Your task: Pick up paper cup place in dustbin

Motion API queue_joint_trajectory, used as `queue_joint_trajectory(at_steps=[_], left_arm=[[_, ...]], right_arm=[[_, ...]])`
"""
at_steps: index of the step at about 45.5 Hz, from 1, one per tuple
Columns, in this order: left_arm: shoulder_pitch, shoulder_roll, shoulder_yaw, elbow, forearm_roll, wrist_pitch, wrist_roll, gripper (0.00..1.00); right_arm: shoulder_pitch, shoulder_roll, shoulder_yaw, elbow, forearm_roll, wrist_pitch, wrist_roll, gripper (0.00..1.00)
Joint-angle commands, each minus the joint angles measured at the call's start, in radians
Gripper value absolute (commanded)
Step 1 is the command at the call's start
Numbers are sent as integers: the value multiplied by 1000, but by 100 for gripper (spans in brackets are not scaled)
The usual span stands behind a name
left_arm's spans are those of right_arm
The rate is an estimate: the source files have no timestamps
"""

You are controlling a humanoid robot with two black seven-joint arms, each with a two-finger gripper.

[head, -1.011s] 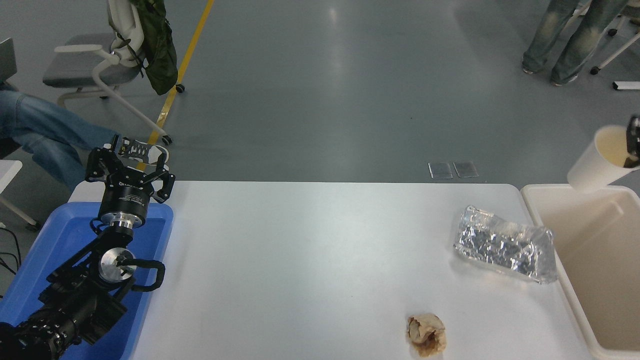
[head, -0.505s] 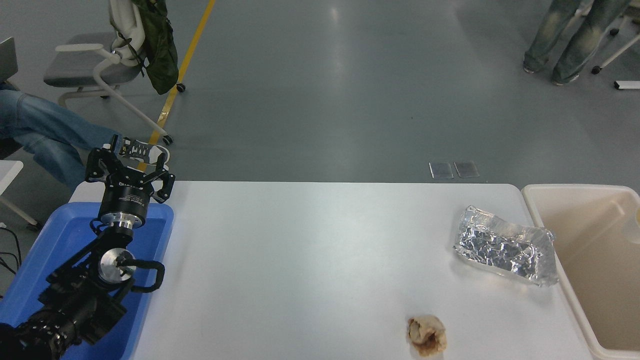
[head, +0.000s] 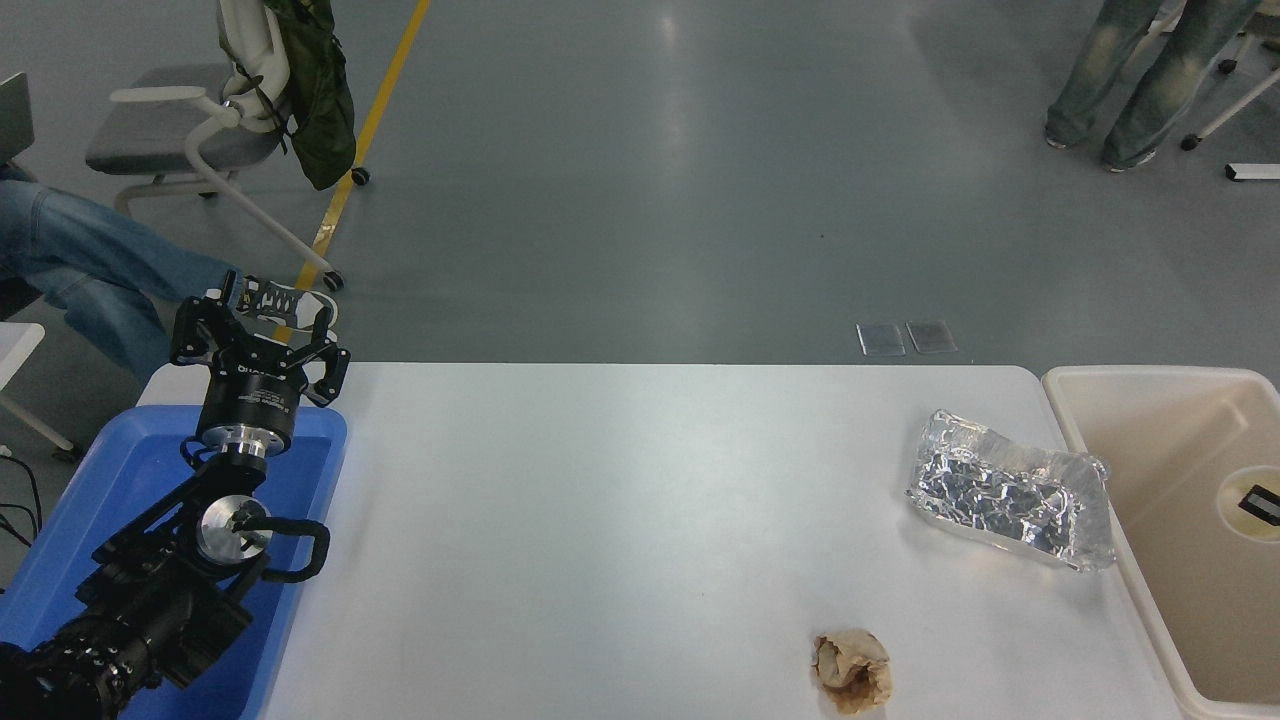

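The paper cup (head: 1248, 502) stands upright inside the dustbin (head: 1090, 420), mouth upward, showing its round rim and cream interior with a small dark patch within. The dustbin is a large beige rectangular container with a thick rounded rim, positioned at the right end of the bench (head: 620, 520).

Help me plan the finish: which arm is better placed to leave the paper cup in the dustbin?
Right. Its gripper shows at the paper cup, down inside the dustbin at the table's right end; the left gripper sits over the blue tray.
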Motion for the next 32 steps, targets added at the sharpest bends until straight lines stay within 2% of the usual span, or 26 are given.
queue_joint_trajectory(at_steps=[1, 3, 8, 10, 11, 12, 25, 32], left_arm=[[0, 0, 0, 1, 0, 0, 0, 99], [0, 0, 0, 1, 0, 0, 0, 99], [0, 0, 0, -1, 0, 0, 0, 99], [0, 0, 0, -1, 0, 0, 0, 99], [0, 0, 0, 1, 0, 0, 0, 99], [0, 0, 0, -1, 0, 0, 0, 99], [0, 0, 0, -1, 0, 0, 0, 99], [0, 0, 0, 1, 0, 0, 0, 99]], right_arm=[[-39, 31, 13, -34, 1, -26, 0, 0], [-37, 28, 15, -34, 2, -26, 1, 0], [-23, 22, 25, -31, 2, -30, 1, 43], [-20, 20, 33, -31, 2, -33, 1, 63], [-17, 19, 37, -29, 2, -38, 1, 71], [-16, 16, 41, -29, 2, -45, 1, 75], [14, -17, 53, 41, 1, -95, 1, 85], [145, -108, 36, 234, 1, -93, 1, 85]])
